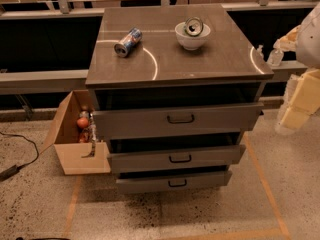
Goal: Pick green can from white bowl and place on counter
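The green can (194, 26) lies tilted in the white bowl (192, 39), its silver top facing the camera. The bowl stands on the counter (210, 64), towards the back right. My gripper (272, 55) is at the counter's right edge, off to the right of the bowl and well apart from it. It holds nothing that I can see. The arm (307, 34) comes in from the right side of the view.
A blue, red and silver can (128, 41) lies on its side on the counter's back left. The cabinet's three drawers (180, 119) stand slightly pulled out. An open cardboard box (75, 134) with items sits on the floor at the left. A cable (20, 159) runs along the floor.
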Tool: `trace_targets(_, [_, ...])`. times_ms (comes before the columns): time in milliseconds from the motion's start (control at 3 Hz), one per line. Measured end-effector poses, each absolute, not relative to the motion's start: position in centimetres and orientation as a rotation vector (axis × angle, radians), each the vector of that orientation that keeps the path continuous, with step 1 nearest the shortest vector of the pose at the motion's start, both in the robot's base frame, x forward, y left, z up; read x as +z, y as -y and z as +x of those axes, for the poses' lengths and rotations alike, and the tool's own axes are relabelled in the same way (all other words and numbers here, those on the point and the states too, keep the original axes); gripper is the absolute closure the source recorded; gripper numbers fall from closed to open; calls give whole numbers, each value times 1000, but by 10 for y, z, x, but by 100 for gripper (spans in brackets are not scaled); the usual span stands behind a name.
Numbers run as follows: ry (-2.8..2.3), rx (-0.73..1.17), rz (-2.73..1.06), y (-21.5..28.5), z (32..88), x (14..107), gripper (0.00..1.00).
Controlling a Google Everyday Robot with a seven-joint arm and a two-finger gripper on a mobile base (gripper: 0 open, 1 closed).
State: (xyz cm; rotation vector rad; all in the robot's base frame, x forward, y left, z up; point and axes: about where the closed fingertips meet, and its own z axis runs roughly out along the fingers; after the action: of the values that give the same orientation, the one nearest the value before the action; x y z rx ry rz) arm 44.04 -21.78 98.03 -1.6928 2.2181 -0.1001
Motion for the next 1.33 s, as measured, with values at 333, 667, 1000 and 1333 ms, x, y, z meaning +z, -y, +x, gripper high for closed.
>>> trace_targets(333, [-2192,-57,-1536,236,465,987,0])
trace_targets(667, [-2089,5,-1390,242,519,996,0])
trace_targets(1000, [-1940,101,-1339,226,594,1009,0])
trace_targets(1333, [-1790,157,-1335,200,667,1011,0])
